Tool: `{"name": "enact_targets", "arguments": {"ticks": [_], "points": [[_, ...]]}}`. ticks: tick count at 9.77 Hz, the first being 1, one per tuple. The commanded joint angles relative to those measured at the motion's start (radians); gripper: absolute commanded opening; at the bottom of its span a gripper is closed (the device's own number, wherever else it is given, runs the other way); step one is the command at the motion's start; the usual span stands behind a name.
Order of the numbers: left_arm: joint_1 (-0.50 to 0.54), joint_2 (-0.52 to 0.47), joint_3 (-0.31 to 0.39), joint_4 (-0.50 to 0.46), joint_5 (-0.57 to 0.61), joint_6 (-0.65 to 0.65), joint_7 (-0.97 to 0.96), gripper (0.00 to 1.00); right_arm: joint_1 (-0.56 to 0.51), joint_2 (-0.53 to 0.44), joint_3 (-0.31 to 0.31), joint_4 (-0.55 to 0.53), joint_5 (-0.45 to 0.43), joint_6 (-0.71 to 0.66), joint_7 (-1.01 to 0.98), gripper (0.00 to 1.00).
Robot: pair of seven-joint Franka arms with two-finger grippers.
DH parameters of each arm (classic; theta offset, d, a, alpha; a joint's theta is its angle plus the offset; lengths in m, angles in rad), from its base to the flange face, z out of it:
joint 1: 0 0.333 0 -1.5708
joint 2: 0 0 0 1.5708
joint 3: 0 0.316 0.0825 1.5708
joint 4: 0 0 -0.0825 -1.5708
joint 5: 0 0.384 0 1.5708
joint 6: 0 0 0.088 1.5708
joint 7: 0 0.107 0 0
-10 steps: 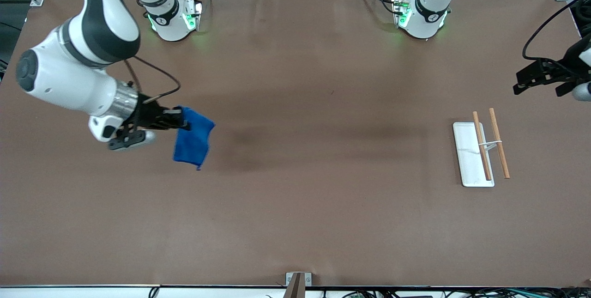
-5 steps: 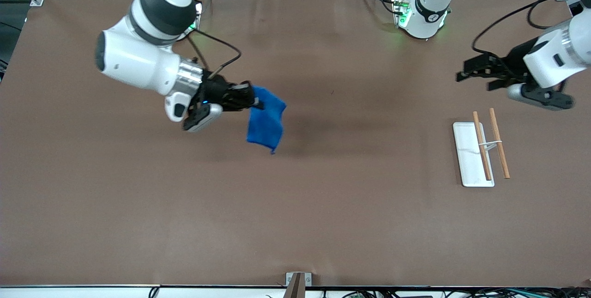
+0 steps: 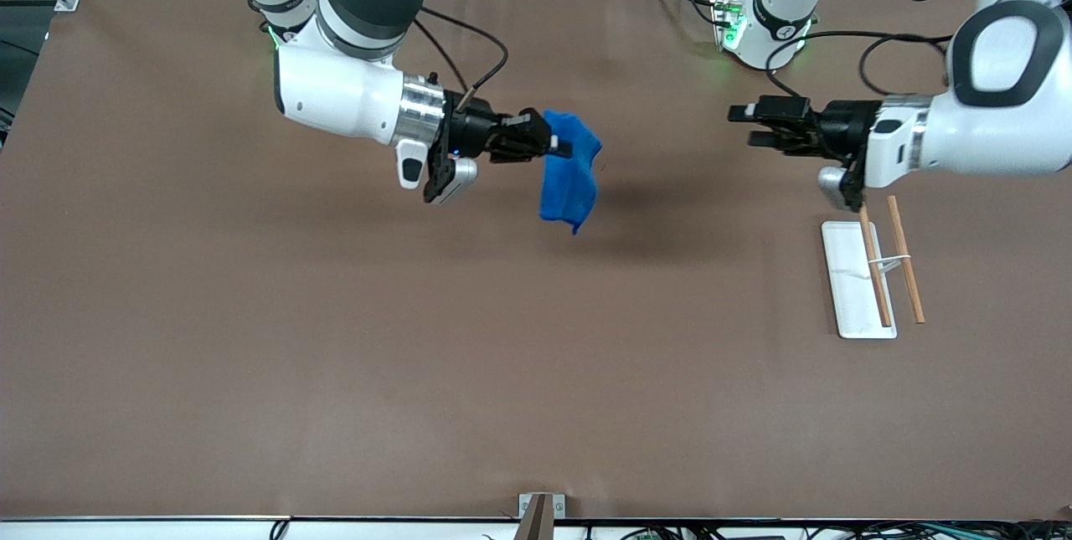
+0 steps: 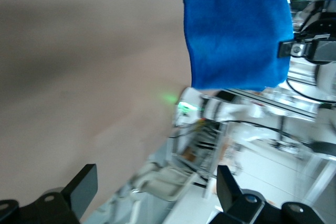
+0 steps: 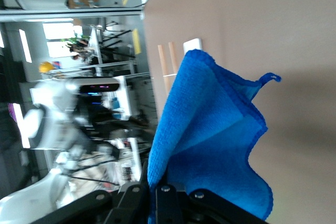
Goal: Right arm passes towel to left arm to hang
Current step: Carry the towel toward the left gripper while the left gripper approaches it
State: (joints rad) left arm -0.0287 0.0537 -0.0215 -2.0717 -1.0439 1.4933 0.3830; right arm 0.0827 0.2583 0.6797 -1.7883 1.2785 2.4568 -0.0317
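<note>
Towel held aloft between the two arms; no legible writing or labels.

Right pincer (image 3: pixel 559 144) is clamped on the towel (image 3: pixel 569 177), which hangs over mid-tabletop (image 3: pixel 469 339), toward the right arm's end from the white rack (image 3: pixel 856 279). Left pincer (image 3: pixel 740 126) hovers over the tabletop beside the rack, fingers parted, gripping nothing.

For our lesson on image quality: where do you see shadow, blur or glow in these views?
Front view: the towel casts a soft shadow on the table. Left wrist view: background smeared, green glow below the towel. Right wrist view: towel sharp, room hazy.
</note>
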Motion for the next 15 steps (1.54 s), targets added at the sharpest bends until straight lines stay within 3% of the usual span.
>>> {"name": "enact_targets", "arguments": {"ticks": [1, 4, 6, 8, 10, 12, 15], "points": [[0.001, 0.09, -0.005, -0.088, -0.181, 0.025, 0.153, 0.95, 0.022, 0.042, 0.009, 0.061, 0.131, 0.007, -0.016, 0.0], [0.001, 0.109, -0.099, -0.152, -0.41, 0.116, 0.192, 0.94, 0.049, 0.079, 0.012, 0.099, 0.274, 0.014, -0.027, 0.0], [0.003, 0.106, -0.171, -0.159, -0.522, 0.2, 0.194, 0.91, 0.097, 0.148, 0.021, 0.176, 0.297, 0.085, -0.028, 0.0], [0.004, 0.106, -0.195, -0.154, -0.563, 0.228, 0.194, 0.79, 0.104, 0.176, 0.035, 0.194, 0.297, 0.114, -0.039, 0.0], [0.024, 0.109, -0.192, -0.131, -0.567, 0.226, 0.195, 0.49, 0.103, 0.176, 0.037, 0.194, 0.298, 0.116, -0.045, 0.0], [0.035, 0.114, -0.181, -0.117, -0.567, 0.228, 0.221, 0.03, 0.101, 0.176, 0.037, 0.194, 0.298, 0.116, -0.045, 0.0], [0.043, 0.115, -0.179, -0.116, -0.567, 0.26, 0.266, 0.0, 0.1, 0.176, 0.037, 0.194, 0.298, 0.114, -0.045, 0.01]]}}
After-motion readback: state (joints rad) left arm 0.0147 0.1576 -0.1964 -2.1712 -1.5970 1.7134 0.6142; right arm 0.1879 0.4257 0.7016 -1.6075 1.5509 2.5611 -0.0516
